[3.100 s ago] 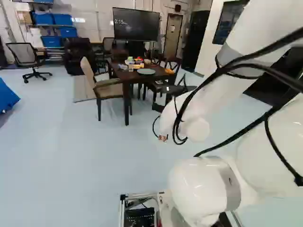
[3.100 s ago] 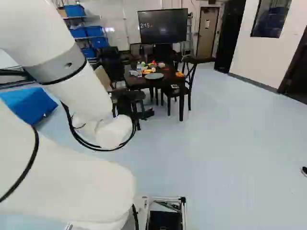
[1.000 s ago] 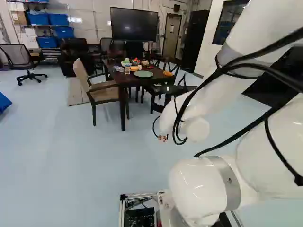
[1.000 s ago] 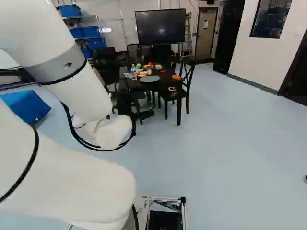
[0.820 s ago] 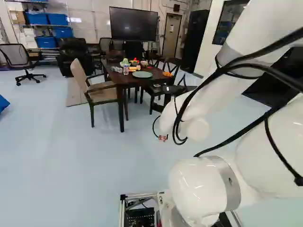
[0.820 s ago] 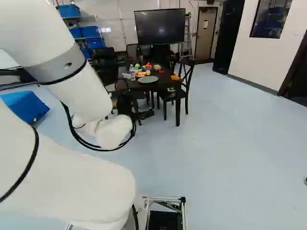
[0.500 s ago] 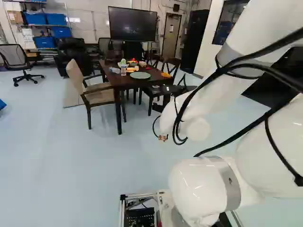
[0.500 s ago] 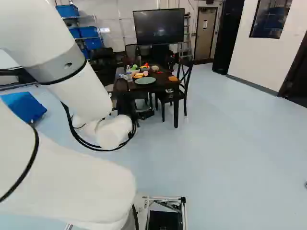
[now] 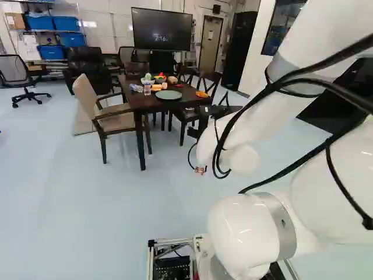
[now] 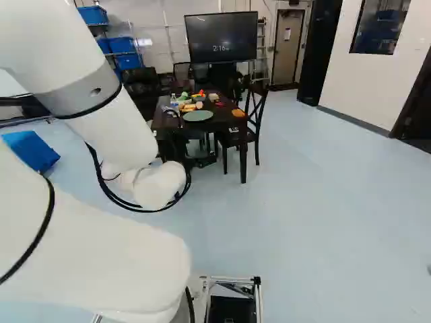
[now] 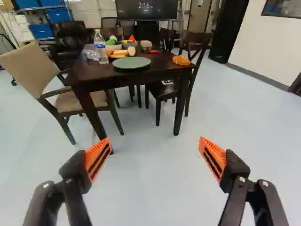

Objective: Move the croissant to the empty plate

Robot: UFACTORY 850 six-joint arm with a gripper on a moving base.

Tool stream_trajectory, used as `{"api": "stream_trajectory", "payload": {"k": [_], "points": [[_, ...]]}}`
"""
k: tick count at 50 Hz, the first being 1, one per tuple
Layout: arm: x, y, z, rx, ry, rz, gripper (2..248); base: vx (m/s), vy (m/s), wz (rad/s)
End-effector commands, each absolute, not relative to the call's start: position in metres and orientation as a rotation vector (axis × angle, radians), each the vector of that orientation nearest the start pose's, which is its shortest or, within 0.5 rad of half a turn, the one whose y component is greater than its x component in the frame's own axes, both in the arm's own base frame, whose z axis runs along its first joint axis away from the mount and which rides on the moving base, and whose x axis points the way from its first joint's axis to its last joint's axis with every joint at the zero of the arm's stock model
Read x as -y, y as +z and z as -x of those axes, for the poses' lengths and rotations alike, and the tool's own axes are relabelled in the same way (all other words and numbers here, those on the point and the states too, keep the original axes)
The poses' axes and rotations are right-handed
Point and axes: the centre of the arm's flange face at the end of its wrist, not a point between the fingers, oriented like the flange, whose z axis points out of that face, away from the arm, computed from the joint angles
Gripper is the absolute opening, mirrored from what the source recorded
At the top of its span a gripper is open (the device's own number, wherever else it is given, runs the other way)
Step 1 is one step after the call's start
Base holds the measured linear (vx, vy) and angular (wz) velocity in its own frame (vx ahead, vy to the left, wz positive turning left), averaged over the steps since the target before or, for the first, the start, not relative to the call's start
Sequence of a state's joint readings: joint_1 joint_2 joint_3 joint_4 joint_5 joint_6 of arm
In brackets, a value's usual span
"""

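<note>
Driving remotely here. I've got pale floor (image 11: 150, 181) between my claw (image 9: 204, 111) and the dark table (image 11: 101, 79). Beside the table there's an armchair (image 11: 73, 101) on one side and a cross-back chair (image 11: 162, 90) on the other, so those edges box it in. The croissant (image 11: 181, 60) is right by the near corner on the cross-back side, well ahead of the claw. Green plate (image 11: 131, 63) sits near the front edge. Claw's spread wide, holding nothing.
</note>
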State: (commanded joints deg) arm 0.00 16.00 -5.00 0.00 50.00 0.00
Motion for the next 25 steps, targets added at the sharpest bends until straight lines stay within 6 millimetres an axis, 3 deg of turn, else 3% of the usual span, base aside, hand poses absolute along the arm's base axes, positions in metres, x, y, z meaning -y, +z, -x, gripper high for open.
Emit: {"api": "stream_trajectory", "payload": {"k": [25], "points": [[0.0, 0.3656, -0.2703, 0.0, -1.824, 2.558, 247, 0.123, -0.089, 0.002]]}}
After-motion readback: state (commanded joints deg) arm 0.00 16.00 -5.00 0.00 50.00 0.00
